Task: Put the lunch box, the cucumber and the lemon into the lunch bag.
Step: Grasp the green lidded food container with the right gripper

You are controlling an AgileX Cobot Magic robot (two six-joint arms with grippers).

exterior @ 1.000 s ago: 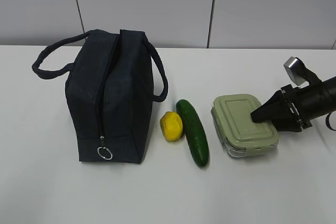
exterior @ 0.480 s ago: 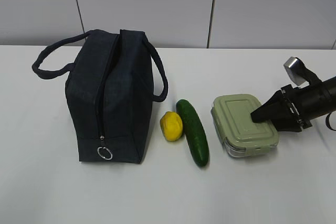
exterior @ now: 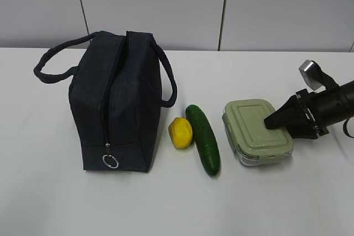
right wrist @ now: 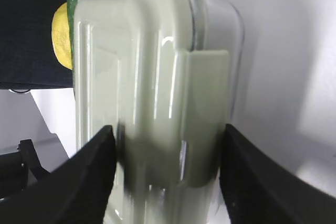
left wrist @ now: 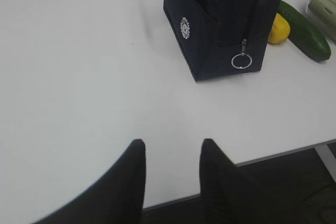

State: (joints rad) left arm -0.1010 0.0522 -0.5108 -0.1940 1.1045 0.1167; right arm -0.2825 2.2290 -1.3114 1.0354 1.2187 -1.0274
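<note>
The right gripper (right wrist: 165,171) has its jaws closed around the lunch box (exterior: 257,131), right of the cucumber (exterior: 203,139); the left gripper (left wrist: 172,174) has its jaws part open, holding nothing.

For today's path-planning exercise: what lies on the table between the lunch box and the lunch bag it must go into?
The cucumber and the lemon lie side by side between the lunch box and the lunch bag. The bag's zipper also looks open.

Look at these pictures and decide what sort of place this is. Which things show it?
Probably a lab or test bench, not a kitchen: a bare white table, plain grey wall panels, and a black robot arm reaching over a lunch box laid out beside a lunch bag.
</note>
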